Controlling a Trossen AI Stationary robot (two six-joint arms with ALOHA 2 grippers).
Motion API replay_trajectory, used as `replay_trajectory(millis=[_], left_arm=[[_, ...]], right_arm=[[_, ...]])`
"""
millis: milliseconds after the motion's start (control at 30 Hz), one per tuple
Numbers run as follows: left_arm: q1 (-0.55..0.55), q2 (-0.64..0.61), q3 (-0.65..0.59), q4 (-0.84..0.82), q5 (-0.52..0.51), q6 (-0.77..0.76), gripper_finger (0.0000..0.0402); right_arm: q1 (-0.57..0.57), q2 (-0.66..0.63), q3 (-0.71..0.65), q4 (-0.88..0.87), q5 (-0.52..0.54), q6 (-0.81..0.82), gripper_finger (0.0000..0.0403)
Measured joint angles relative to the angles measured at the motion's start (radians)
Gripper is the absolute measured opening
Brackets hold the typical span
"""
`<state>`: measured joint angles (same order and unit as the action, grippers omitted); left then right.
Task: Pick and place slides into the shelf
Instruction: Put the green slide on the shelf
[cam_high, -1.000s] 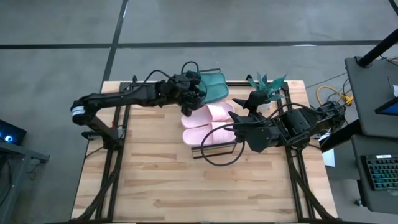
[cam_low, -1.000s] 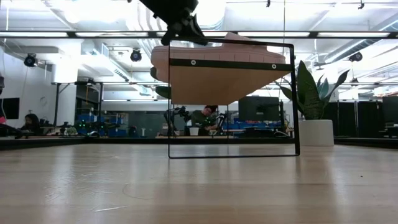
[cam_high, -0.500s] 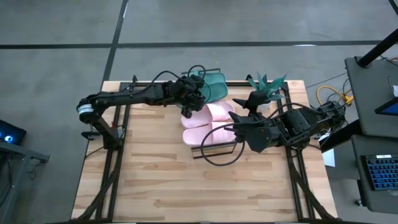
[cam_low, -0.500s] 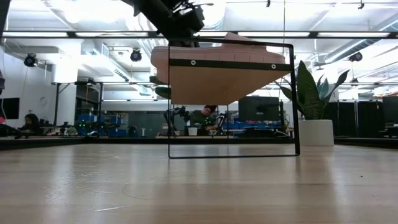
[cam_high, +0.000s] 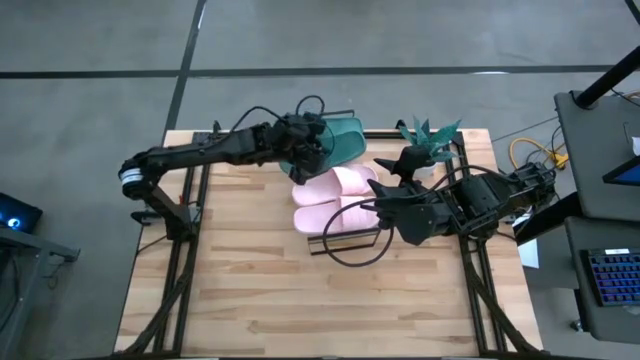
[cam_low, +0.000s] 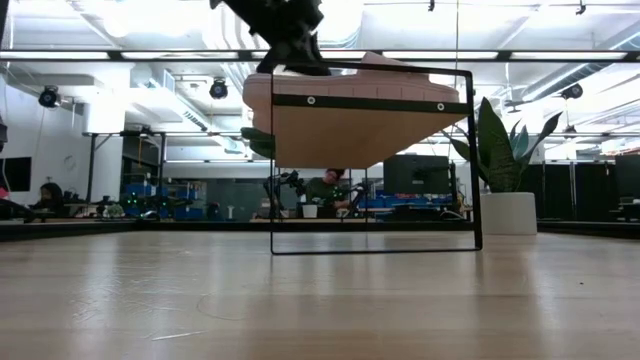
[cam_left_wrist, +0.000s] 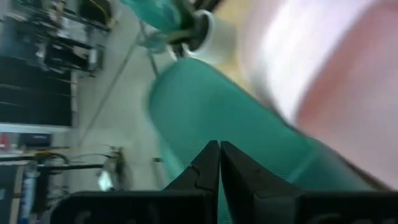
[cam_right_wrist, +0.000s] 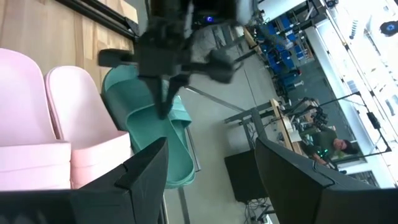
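High view: shelf (cam_high: 318, 245) near the middle of the table (cam_high: 250, 290), toward its far edge. Two pink slides (cam_high: 335, 198) side by side on the shelf top; teal slides (cam_high: 345, 140) at the shelf's far end, close to the table's far edge. Left gripper (cam_high: 306, 160) over the near end of the teal slides, just beside the pink pair, fingers pressed together; grip on a slide not discernible. Right gripper (cam_high: 385, 190) near the pink slides on the side of the table's right edge, jaws spread wide, nothing between them. Potted plant (cam_high: 430, 138) by the far right corner.

Low view: shelf plank (cam_low: 355, 125) on black wire frame (cam_low: 472, 160), seen from underneath; pink slide edge (cam_low: 400, 68) above the plank. Dark left gripper (cam_low: 290, 45) at the shelf's top left.

Left wrist view: closed fingertips (cam_left_wrist: 211, 163) against a teal slide (cam_left_wrist: 211, 112); pink slide (cam_left_wrist: 323, 68) adjacent.

Right wrist view: two fingers (cam_right_wrist: 149, 168) wide apart; pink slides (cam_right_wrist: 50, 118) and teal slides (cam_right_wrist: 155, 134) ahead, left gripper (cam_right_wrist: 163, 93) above the teal ones.
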<state>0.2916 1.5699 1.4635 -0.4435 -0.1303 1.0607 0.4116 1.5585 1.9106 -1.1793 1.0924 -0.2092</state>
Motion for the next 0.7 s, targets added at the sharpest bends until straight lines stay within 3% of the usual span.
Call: replay_trajectory(millis=[200,333,533,700], left_arm=[[0.027,0.028,0.120,-0.032,0.034,0.002,0.0000],[0.033,0.095,0.194,-0.140,0.043,-0.006,0.0000],[0.037,0.178,0.285,-0.177,0.038,-0.006,0.0000],[0.058,0.253,0.360,-0.200,-0.038,0.004,0.0000]], right_arm=[[0.000,0.000,0.000,0.000,0.000,0.000,0.0231],[0.000,0.000,0.000,0.000,0.000,0.000,0.0231],[0.000,0.000,0.000,0.000,0.000,0.000,0.0231],[0.000,0.000,0.000,-0.001,0.000,0.004,0.0231]])
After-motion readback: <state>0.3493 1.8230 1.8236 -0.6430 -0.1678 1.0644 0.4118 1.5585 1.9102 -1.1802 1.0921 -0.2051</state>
